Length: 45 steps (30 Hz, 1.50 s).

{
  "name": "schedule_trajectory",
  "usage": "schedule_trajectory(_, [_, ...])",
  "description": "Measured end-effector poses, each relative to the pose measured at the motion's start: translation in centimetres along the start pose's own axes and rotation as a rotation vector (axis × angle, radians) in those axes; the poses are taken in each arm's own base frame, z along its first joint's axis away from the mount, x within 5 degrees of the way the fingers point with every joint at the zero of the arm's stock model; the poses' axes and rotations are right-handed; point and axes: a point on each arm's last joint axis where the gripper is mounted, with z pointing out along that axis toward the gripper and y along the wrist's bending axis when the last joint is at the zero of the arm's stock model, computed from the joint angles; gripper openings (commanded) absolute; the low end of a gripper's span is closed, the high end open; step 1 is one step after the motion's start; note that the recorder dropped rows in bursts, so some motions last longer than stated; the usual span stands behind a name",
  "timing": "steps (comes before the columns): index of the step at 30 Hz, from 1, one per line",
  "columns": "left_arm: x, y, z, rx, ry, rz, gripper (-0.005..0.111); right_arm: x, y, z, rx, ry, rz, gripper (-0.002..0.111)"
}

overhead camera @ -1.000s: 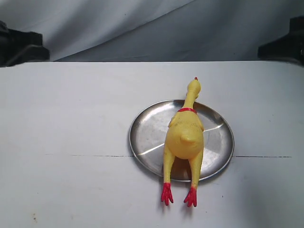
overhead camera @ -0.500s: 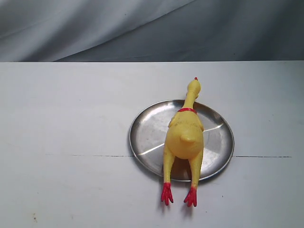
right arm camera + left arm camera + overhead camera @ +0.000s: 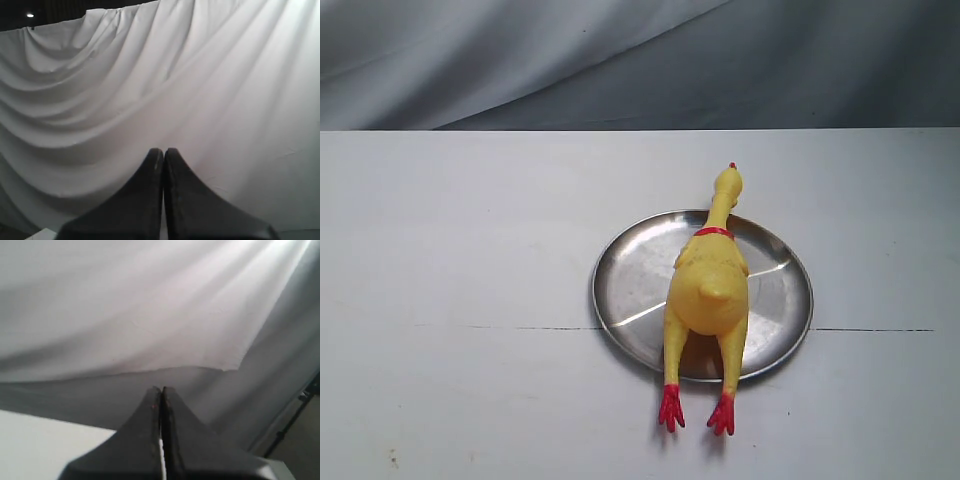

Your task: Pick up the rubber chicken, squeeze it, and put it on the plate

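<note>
Both left fingers [image 3: 145, 450], right fingers [image 3: 145, 200] pressed together, empty; rubber chicken [image 3: 708, 285] on plate [image 3: 630, 285], feet, head overhanging rim.

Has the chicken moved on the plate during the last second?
No. The chicken lies as before on the plate: head beyond the far rim, feet beyond the near rim.

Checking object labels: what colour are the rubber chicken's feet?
Red; the rubber chicken shows best in the exterior view.
</note>
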Motion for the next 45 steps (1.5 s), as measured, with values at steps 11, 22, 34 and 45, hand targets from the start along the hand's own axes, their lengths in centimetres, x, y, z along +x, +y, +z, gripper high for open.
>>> schedule_trajectory(11, [-4.1, -6.4, -7.6, -0.096, -0.384, 0.345, 0.0, -2.1, 5.2, -5.1, 0.036, -0.001, -0.27, 0.0])
schedule_trajectory(22, [-3.1, -7.7, -8.3, -0.048, -0.324, 0.429, 0.0, -4.7, 11.5, -12.0, 0.135, -0.199, -0.464, 0.0])
schedule_trajectory(34, [-0.7, -10.5, -14.8, -0.097, -0.419, 0.588, 0.0, -4.7, 16.0, -17.6, 0.213, -0.281, -0.519, 0.0])
schedule_trajectory(45, [5.5, -9.5, -19.9, -0.187, -0.555, 0.641, 0.0, -2.7, 18.3, -21.8, 0.321, -0.32, -0.592, 0.0])
